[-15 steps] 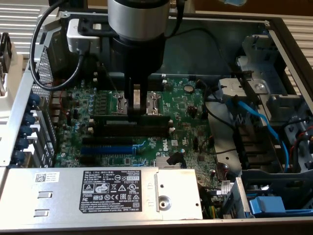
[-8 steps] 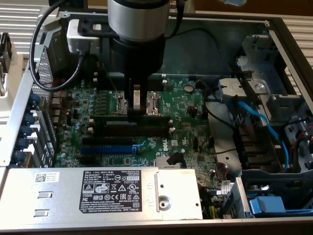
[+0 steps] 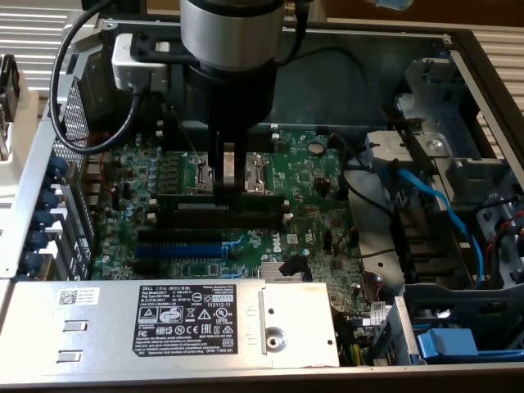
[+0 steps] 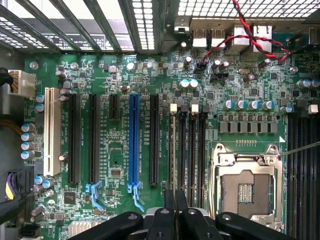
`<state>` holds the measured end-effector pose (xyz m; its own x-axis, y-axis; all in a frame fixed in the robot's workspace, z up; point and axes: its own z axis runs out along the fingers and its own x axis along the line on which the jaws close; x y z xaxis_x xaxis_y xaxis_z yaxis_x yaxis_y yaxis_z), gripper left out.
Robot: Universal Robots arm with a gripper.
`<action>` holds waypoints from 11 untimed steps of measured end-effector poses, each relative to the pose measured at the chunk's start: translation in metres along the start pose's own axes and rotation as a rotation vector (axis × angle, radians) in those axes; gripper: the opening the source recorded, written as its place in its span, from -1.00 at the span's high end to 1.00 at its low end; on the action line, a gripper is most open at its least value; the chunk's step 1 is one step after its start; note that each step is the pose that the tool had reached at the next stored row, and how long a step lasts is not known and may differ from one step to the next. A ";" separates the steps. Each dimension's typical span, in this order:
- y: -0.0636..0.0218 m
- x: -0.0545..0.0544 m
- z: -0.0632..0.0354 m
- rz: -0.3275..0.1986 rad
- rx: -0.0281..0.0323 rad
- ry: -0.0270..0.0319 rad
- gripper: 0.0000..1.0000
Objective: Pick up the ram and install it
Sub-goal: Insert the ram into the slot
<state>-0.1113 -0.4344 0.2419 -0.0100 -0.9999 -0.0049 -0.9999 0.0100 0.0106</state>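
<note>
Over the motherboard [image 3: 303, 176], the fingers [image 3: 229, 176] clamp the ram [image 3: 221, 199] at the memory slots [image 4: 187, 150], seen edge-on from the wrist.

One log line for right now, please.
phase: install | gripper: shut on ram | ram: on edge at memory slots, beside CPU socket | seated: cannot tell

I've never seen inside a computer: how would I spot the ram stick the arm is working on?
Find the green motherboard in the open case. Directly beneath the gripper lies the ram, a long thin dark strip lined with black chips. Unlike the blue slot and black slots nearby, it alone carries chips.
</note>
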 end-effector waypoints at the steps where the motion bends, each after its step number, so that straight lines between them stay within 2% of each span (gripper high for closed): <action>1: 0.0000 0.000 0.0000 0.000 0.0000 0.0007 0.76; 11: 0.0001 0.000 0.0011 0.008 -0.0001 0.0031 0.76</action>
<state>-0.1114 -0.4344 0.2407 -0.0184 -0.9998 -0.0017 -0.9998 0.0184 0.0108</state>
